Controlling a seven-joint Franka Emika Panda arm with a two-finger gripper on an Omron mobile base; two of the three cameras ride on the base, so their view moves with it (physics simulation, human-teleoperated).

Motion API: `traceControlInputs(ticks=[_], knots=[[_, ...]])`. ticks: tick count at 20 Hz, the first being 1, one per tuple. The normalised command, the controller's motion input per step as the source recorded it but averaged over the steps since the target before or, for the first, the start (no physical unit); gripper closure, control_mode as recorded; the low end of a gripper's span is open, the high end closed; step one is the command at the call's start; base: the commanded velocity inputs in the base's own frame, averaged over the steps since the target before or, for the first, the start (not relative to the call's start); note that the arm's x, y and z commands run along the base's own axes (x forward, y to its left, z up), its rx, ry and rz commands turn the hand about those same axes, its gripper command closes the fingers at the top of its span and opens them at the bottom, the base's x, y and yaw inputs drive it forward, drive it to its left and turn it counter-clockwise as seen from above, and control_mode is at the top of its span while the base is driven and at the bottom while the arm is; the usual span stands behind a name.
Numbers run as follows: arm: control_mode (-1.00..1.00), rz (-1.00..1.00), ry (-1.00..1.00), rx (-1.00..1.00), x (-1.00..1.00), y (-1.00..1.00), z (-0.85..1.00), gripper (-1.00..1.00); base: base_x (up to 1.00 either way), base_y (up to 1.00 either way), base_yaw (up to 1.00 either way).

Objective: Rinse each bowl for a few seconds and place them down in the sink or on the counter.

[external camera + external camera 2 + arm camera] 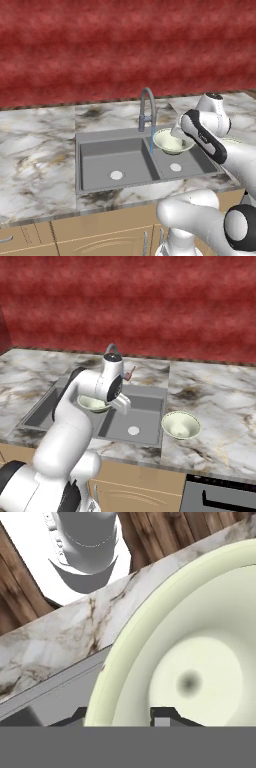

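One bowl (172, 141) hangs gripped in the jaws over the sink (100, 141); right view shows another bowl (181, 425) on the counter (220, 401).

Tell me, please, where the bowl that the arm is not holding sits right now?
In the right base view the free bowl sits upright on the counter, just right of the sink and near the counter's front edge.

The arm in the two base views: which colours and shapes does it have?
The arm is made of thick, rounded, glossy white segments with dark grey to black bands and caps at the joints. A long black stripe runs along the forearm. In these pictures, no loose cables can be seen.
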Motion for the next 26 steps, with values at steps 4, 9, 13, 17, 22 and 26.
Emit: traceControlInputs(ticks=[4, 9, 13, 17, 22, 26], knots=[[-1.00, 0.09, 0.00, 0.00, 0.27, 0.00, -0.04, 1.00, 0.00, 0.00, 0.00], [-1.00, 0.09, 0.00, 0.00, 0.24, -0.02, -0.10, 1.00, 0.00, 0.00, 0.00], [-1.00, 0.09, 0.00, 0.01, 0.17, -0.07, -0.12, 1.00, 0.00, 0.00, 0.00], [-1.00, 0.09, 0.00, 0.01, 0.21, -0.07, -0.14, 1.00, 0.00, 0.00, 0.00], [-1.00, 0.08, 0.00, 0.01, 0.26, -0.04, -0.10, 1.00, 0.00, 0.00, 0.00], [-1.00, 0.06, 0.00, 0.01, 0.33, 0.00, -0.10, 1.00, 0.00, 0.00, 0.00]])
